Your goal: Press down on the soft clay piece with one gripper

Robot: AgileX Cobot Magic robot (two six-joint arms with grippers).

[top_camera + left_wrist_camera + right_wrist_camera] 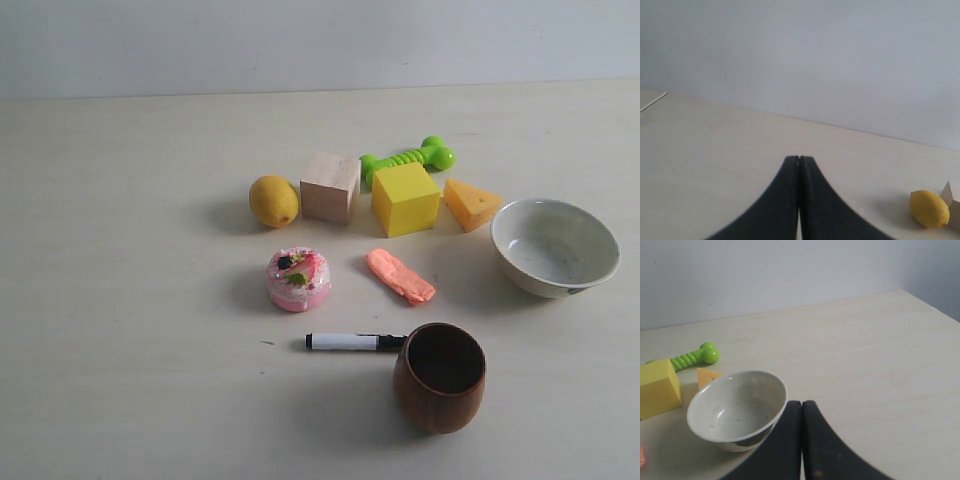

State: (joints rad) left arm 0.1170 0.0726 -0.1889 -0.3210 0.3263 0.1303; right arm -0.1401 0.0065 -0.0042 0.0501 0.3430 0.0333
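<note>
Exterior view, lumpy matte soft clay piece (400,275), left gripper (799,160) and right gripper out of frame, both jaws clenched.

Tabletop (120,300), back row L to R: lemon (273,200), block (330,187), cube (405,199) w/ bone toy (408,157) behind, cheese wedge (471,203), bowl (553,246); nearer, cake toy (298,279) L of soft clay piece (400,275); marker (350,341) & cup (439,376) frontmost.

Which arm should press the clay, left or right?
Right, probably. The soft clay piece lies right of centre, on the side of the right gripper, which faces the bowl. The left gripper faces the lemon end. Both are shut.
</note>
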